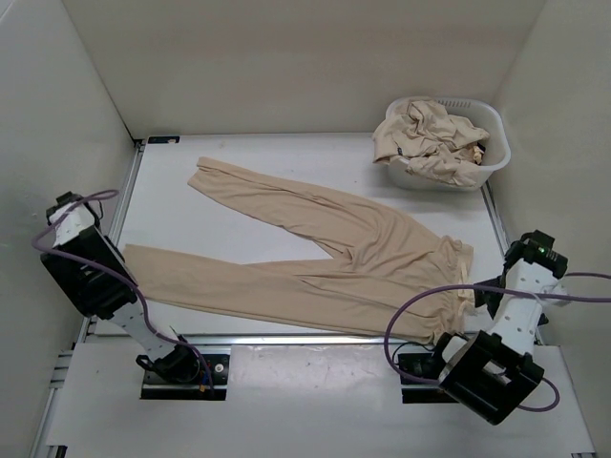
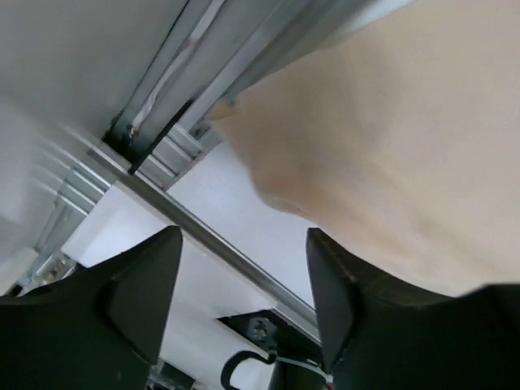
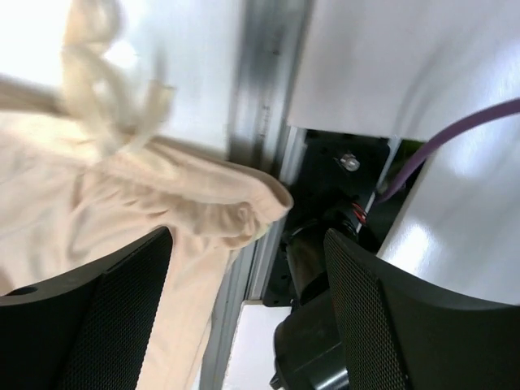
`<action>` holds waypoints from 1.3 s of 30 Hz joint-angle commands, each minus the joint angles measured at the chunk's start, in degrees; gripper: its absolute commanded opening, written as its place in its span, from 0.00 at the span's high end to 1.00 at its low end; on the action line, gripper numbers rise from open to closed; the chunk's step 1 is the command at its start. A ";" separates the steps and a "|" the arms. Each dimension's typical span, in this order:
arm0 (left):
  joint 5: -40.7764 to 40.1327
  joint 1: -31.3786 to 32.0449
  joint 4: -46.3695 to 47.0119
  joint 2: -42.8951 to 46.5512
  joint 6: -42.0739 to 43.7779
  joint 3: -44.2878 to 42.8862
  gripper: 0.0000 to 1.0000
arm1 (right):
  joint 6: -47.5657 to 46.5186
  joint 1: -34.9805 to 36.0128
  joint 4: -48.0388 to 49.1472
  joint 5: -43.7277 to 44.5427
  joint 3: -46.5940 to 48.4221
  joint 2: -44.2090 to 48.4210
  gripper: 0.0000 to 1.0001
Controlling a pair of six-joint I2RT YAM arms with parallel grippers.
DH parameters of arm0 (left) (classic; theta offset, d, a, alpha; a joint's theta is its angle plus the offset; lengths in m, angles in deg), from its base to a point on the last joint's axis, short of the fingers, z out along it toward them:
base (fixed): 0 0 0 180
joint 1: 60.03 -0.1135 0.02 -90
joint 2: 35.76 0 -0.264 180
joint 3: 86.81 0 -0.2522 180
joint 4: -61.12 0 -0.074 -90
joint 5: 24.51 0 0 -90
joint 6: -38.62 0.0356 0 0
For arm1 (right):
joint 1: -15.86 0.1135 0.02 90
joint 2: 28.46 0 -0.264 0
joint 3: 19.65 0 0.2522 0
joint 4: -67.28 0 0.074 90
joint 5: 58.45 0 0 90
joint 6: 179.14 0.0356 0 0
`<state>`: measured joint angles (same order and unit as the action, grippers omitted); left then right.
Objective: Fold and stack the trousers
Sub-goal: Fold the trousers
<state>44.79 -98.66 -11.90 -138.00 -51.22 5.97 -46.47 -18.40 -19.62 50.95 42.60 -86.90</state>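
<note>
My two grippers both stand wide with nothing between the fingers: through my left gripper (image 2: 244, 301) I see only the table edge and rail, with the cloth off to the right of the gap, and through my right gripper (image 3: 248, 309) the bunched waistband lies just up and to the left of the opening. One pair of trousers (image 1: 315, 262) is spread flat on the table (image 1: 239, 215), its long axis running side to side, waist at my right and the two legs fanning toward my left. My left arm sits nearest the cuff of the near leg; my right sits at the waist, which hangs over the near edge. More trousers are heaped in the basket (image 1: 492, 157) at the far right, nearer my right arm. I judge the next fold turns on each gripper taking its own end.
</note>
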 commanded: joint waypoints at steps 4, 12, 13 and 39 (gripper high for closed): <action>17.18 12.95 -6.82 1.70 -0.16 -21.62 0.14 | -1.64 8.32 1.16 -0.33 9.51 -2.82 0.20; 19.31 30.35 -2.53 -23.42 -0.16 -49.39 0.12 | -1.10 12.63 9.78 -5.34 13.72 -12.57 0.21; 17.82 33.07 -1.65 -27.71 -0.16 -51.68 0.12 | -1.10 12.64 10.47 -5.34 13.74 -15.10 0.21; -6.71 29.06 23.67 -14.06 -0.16 1.10 0.23 | -1.72 14.74 19.70 -8.76 18.65 -27.07 0.21</action>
<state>38.69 -67.58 18.78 -151.86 -52.27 0.20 -48.19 -4.74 -3.23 43.98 57.33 -112.42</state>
